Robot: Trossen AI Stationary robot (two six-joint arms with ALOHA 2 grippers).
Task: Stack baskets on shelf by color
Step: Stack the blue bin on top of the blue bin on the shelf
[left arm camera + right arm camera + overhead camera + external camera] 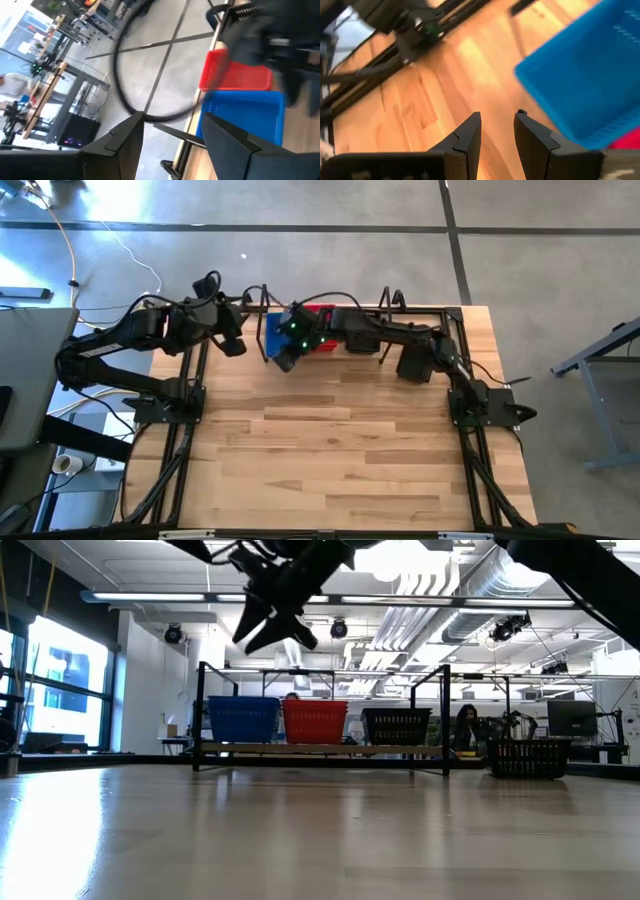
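The shelf [320, 749] stands at the table's far edge. On its plank rest a blue basket [243, 720], a red basket [315, 722] and a black basket [397, 726], side by side. Another black basket [528, 755] sits on the table to the right of the shelf. My right gripper [497, 125] is open and empty, in the air just in front of the blue basket [590, 75], at the shelf's left end [288, 348]. My left gripper [172, 135] is open and empty, left of the shelf [236, 340], facing the blue basket [245, 120] and the red basket [235, 75].
The shelf's black wire uprights [200, 715] [445, 715] stand at its two ends. The black frame [185, 410] runs along the table's left and right sides. Bare wooden tabletop [330, 450] lies between the shelf and the near edge. A person [466, 725] sits in the room beyond.
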